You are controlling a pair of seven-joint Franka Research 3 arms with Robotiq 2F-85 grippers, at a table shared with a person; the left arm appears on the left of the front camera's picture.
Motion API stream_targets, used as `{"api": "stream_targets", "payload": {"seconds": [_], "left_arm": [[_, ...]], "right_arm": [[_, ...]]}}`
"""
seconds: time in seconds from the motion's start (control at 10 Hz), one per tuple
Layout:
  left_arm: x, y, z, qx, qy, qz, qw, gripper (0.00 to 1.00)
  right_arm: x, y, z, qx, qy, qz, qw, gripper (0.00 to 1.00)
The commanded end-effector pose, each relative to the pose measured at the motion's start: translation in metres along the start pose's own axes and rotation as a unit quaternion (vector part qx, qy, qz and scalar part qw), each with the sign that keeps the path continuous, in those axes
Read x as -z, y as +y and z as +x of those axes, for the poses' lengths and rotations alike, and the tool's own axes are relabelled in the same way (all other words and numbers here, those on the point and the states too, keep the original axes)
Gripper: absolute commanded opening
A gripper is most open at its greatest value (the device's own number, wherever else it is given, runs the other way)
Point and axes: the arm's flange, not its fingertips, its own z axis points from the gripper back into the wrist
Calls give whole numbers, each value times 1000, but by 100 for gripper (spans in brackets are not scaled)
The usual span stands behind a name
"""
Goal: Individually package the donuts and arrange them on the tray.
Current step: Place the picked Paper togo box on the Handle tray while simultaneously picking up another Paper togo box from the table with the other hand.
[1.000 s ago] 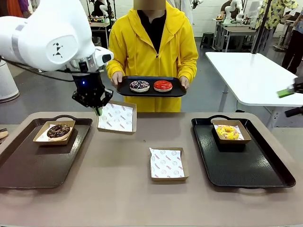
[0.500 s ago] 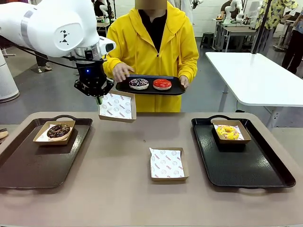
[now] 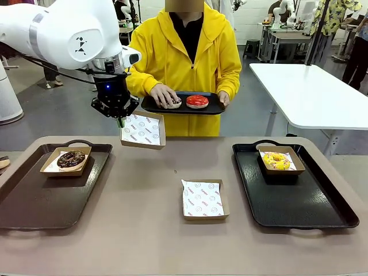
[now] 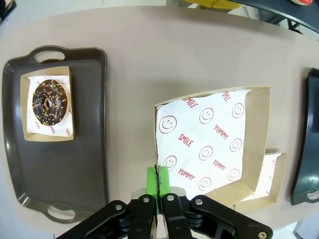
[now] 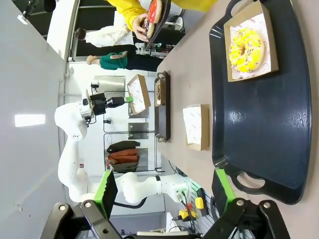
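My left gripper is shut on the rim of an empty paper-lined box, holding it in the air above the table's far edge. In the left wrist view its green pads pinch the box at its near corner. Just behind, the person holds a small black tray with a red donut, one hand over a sprinkled donut. A chocolate donut sits boxed on the left tray. The yellow donut sits boxed on the right tray. My right gripper is open, off that tray's end.
A second empty lined box lies on the table's middle, between the two trays. A white table stands off to the right behind.
The left gripper lifted the box a little, then held still. The person's hand moved from the small tray's edge onto the sprinkled donut.
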Motion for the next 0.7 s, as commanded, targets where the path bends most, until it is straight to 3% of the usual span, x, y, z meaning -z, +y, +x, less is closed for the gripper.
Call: {"api": "stream_targets", "payload": {"seconds": [0.0,0.6], "left_arm": [[-3,1,-1,1,-4,-1,1000,0],[-3,1,-1,1,-4,-1,1000,0]], "right_arm": [[-1,5,-11,-1,-4,5,1000,100],[-1,5,-11,-1,-4,5,1000,100]]}}
